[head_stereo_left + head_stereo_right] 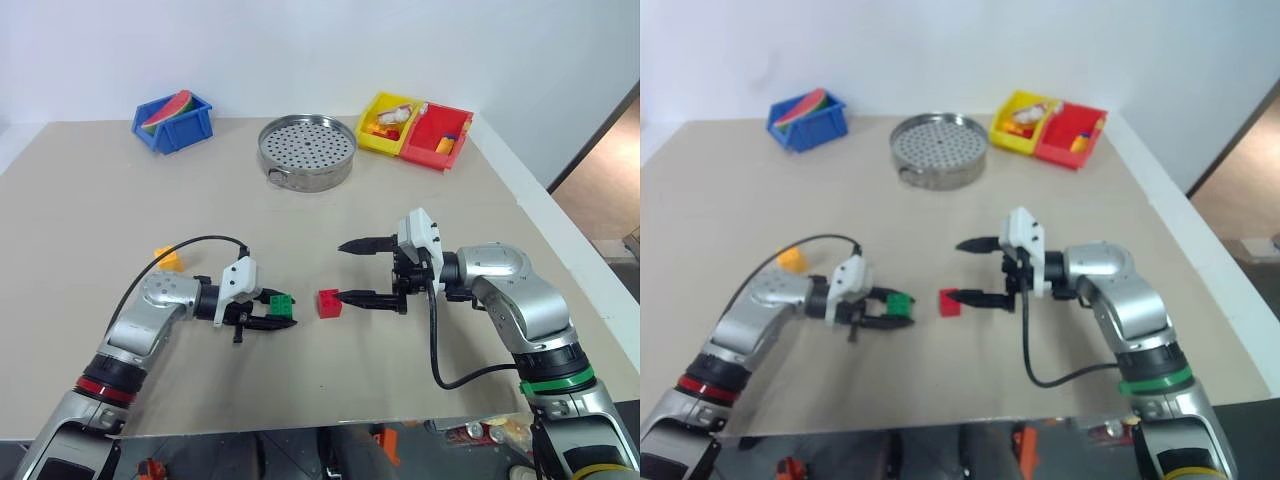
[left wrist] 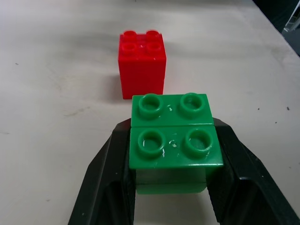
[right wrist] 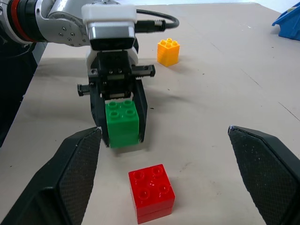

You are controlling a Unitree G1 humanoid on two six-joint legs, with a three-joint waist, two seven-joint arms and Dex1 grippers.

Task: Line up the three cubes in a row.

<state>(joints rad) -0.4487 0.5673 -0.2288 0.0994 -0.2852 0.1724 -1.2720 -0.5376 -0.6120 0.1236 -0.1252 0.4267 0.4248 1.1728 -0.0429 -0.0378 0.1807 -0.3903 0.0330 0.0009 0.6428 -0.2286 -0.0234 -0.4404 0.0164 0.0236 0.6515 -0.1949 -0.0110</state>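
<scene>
In the left eye view, the left gripper (image 1: 278, 322) is clamped on the green cube (image 1: 280, 306), holding it low over the beige table (image 1: 90, 200), while the red cube (image 1: 329, 303) sits on the table just beside it, toward the right arm. The right gripper (image 1: 349, 271) stands wide with nothing between its fingers, its lower finger's tip at the red cube's side and the upper one well above it. The yellow-orange cube (image 1: 168, 259) rests on the table near the left arm's elbow, well apart from the other two. At the far edge stand a blue bin (image 1: 196, 123) holding a watermelon-slice toy (image 1: 167, 109), a perforated metal steamer tray (image 1: 307, 152), a yellow bin (image 1: 373, 139) and a red bin (image 1: 424, 148) with small toy pieces inside. The right eye view gives the same layout. In the left wrist view, the two black fingers (image 2: 104, 176) press on both sides of the green cube, studs up, and the red cube stands upright on the table a small gap beyond it. In the right wrist view, that arm's own fingers (image 3: 70, 176) spread far apart with the red cube on the table between them, the left gripper gripping the green cube just behind it, and the yellow-orange cube farther back.
</scene>
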